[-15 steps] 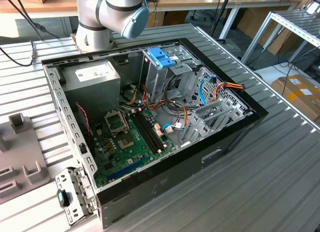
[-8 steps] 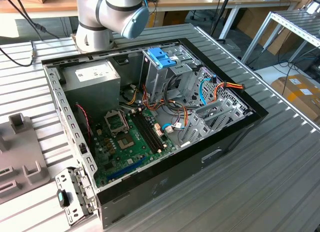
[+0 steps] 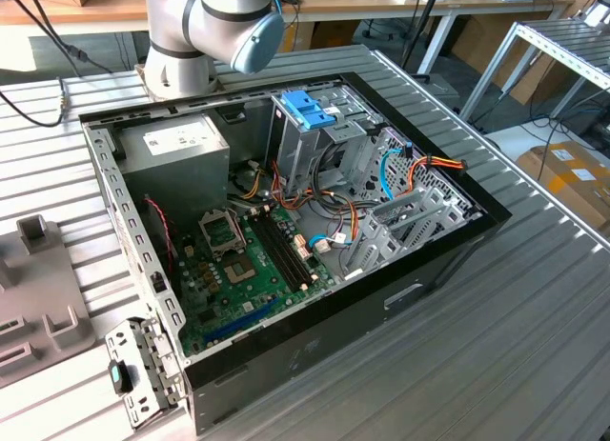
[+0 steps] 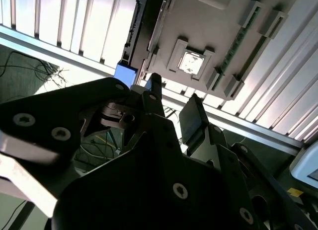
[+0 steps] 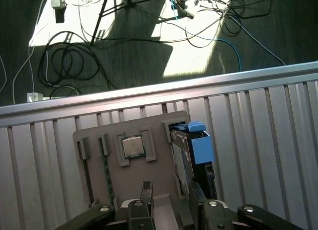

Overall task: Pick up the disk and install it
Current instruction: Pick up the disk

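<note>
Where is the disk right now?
In the first wrist view, the disk stands on edge in a slot of the grey holder tray, next to the square chip. The open gripper is close to it.

The disk [image 5: 181, 158] has its near end hidden behind the hand [image 5: 170, 186] in the first wrist view. In the exterior view, the grey holder tray [image 3: 33, 298] and the arm [image 3: 214, 27] run off the picture's edges.
</note>
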Robot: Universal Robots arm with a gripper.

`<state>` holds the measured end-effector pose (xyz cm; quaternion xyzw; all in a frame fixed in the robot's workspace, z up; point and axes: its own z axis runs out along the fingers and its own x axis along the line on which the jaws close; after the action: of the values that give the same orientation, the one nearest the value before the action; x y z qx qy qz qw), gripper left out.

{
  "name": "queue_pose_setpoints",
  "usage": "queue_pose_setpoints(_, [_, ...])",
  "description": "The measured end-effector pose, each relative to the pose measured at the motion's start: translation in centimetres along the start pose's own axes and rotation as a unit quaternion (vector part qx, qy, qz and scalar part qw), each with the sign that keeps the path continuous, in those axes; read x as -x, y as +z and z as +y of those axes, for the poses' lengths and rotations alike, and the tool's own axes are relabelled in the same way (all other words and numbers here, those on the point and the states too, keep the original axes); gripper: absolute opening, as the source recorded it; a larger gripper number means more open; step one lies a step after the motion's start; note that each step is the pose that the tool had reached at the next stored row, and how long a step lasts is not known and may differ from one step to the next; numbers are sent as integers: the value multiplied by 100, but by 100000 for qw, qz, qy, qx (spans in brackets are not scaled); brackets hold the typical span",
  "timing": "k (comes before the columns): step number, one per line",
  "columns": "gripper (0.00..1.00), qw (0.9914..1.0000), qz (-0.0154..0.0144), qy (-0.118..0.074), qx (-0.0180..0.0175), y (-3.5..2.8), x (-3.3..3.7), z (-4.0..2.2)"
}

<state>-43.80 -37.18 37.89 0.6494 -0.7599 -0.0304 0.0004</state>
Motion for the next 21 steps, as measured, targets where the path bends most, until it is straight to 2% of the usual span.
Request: queue_pose_setpoints(21, [42,100000,-113,-3,11,61,72,9])
